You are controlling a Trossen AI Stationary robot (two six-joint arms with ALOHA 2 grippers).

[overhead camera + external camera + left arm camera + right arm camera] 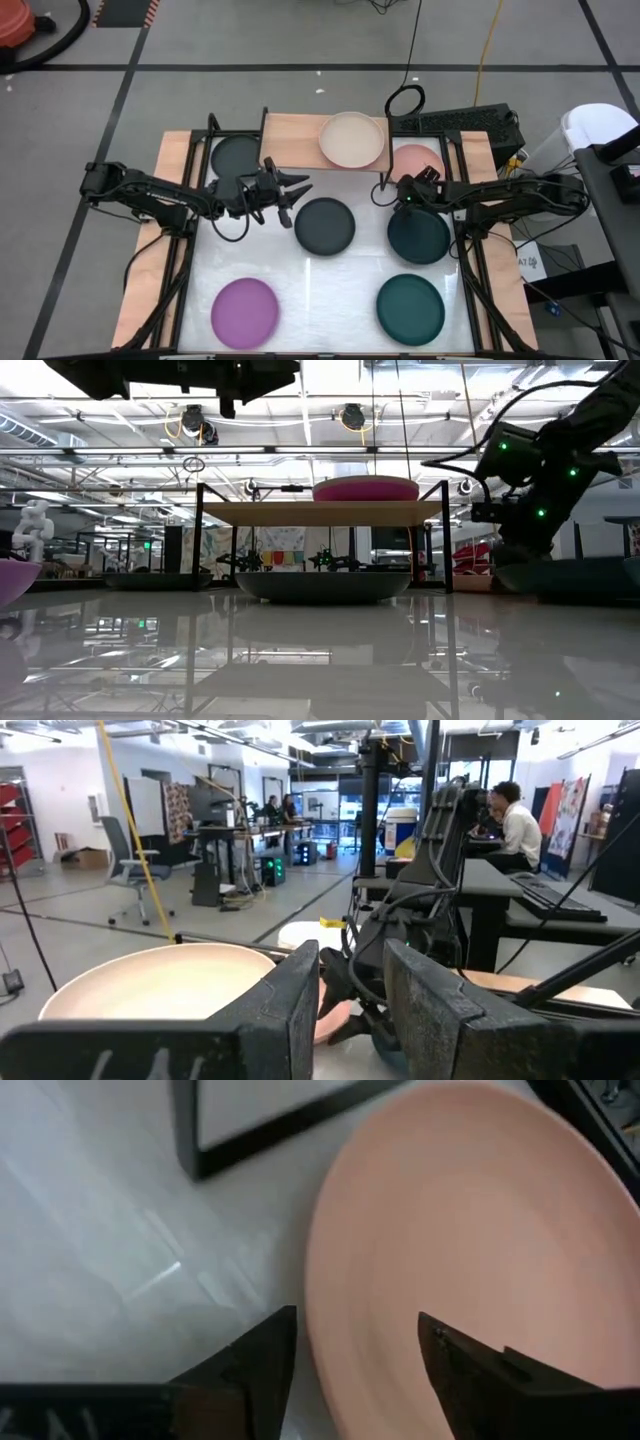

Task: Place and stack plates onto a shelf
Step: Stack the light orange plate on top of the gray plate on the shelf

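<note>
Beside the shelf [300, 140], my right jaws [355, 1345] hang released over the pink plate's [470, 1240] rim, which I must straddle and clench next, while my left jaws [292, 188] wait released mid-bench.

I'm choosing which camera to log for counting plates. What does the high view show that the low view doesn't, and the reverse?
Only the high view: the purple plate whole, both teal plates, the pink plate under the right pincer, and the open left pincer.
Only the low view: a magenta plate beneath the shelf's top plate, and the room behind.
Both: the shelf and the charcoal plate.
</note>
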